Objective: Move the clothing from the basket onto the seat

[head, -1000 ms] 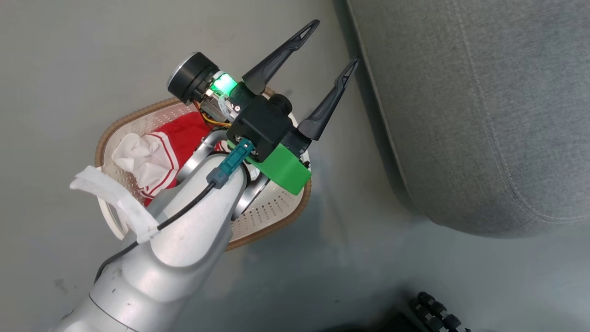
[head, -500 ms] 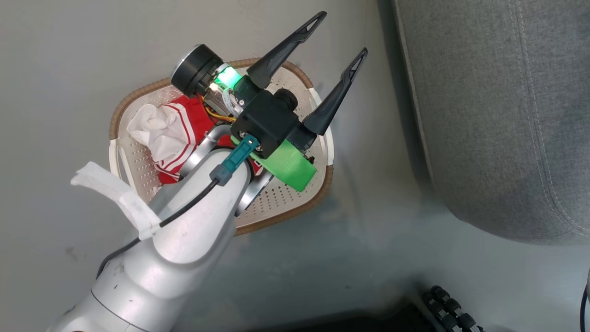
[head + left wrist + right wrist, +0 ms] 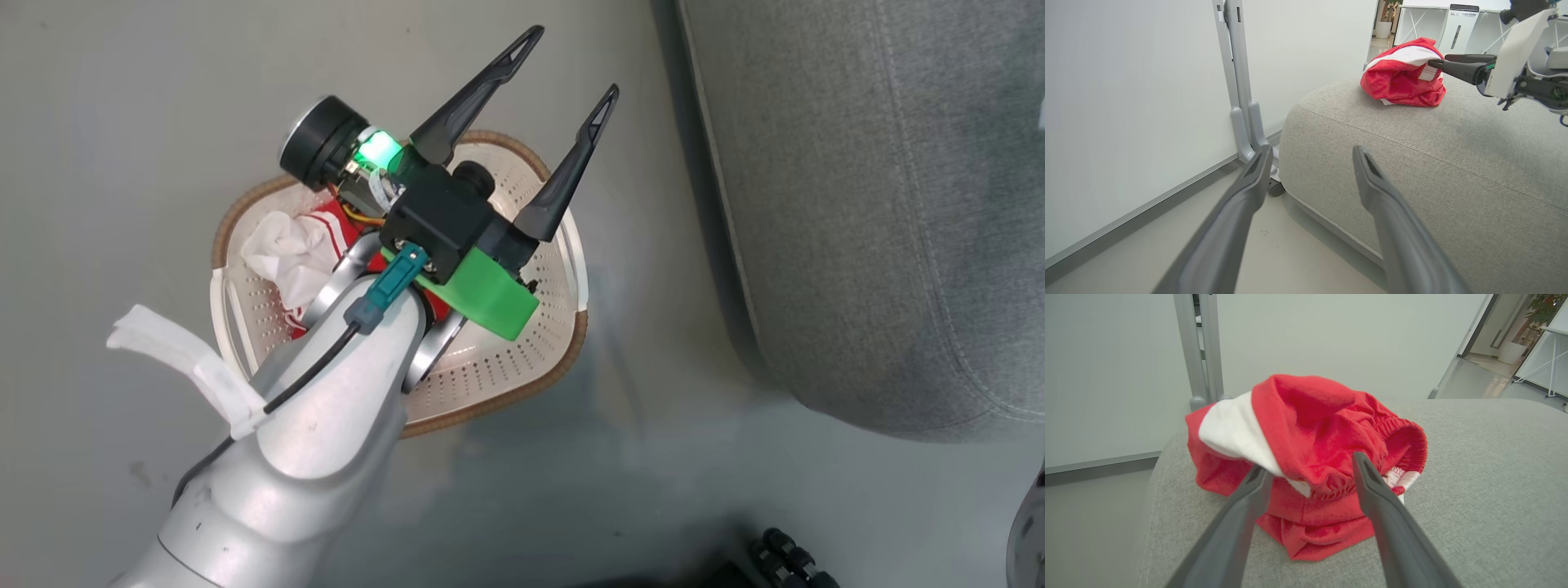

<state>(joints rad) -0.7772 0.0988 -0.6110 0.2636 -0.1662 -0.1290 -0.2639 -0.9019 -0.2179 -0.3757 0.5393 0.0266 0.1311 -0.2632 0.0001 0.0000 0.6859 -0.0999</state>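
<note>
The cream perforated basket with a brown rim stands on the floor. A red and white striped jersey lies crumpled in it, partly hidden by my left arm. My left gripper hovers above the basket, open and empty, pointing at the seat. In the left wrist view its fingers face the grey seat, where a red garment with a white panel lies. My right gripper touches it. In the right wrist view the right gripper is open astride a fold of that garment, which rests on the seat.
A white wall panel with a grey post on a caster stands behind the seat's corner. Bare grey floor separates basket and seat. A dark ribbed part sits at the head view's bottom right. White tables stand beside a doorway.
The head view has shifted, so the camera moved. My left gripper stays open above the basket, and the jersey has not moved in it.
</note>
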